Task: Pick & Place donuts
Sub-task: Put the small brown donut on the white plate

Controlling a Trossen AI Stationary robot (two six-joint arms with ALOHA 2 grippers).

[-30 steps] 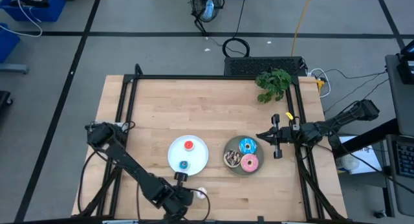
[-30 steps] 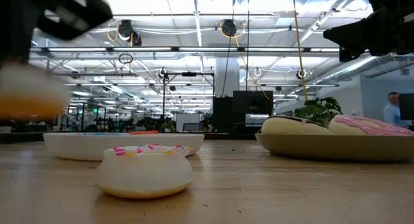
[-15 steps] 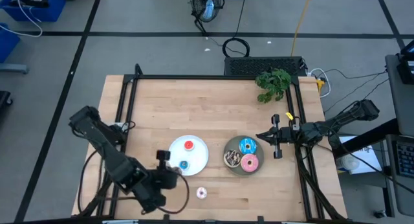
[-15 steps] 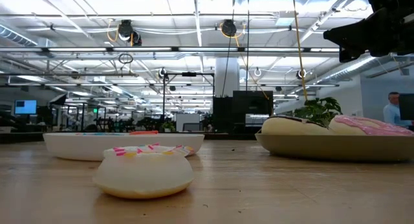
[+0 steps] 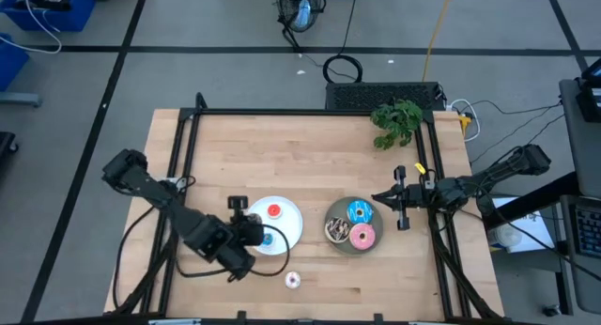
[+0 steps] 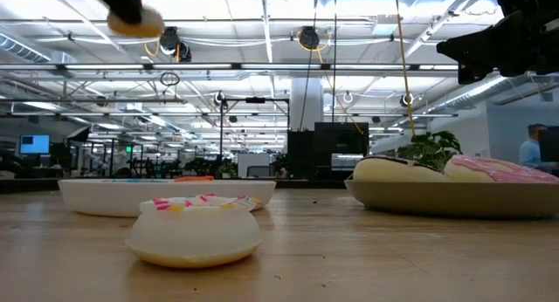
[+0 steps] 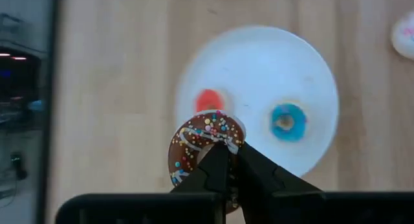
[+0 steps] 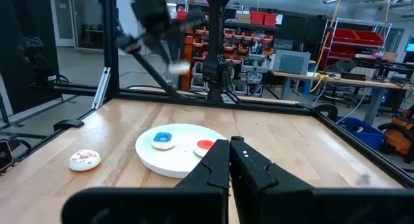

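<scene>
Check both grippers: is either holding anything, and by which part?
The left gripper holds the tiny brown sprinkled donut above the white plate, its fingers pinching the ring's edge. The right gripper is shut on nothing, beside the grey plate.

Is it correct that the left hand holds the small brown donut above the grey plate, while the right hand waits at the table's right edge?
Not quite. The left hand holds the small brown donut above the white plate, not the grey one, as the left wrist view shows. The right hand does wait at the table's right edge.

Grey floor (image 5: 235, 76), red storage bins (image 8: 262, 18)
</scene>
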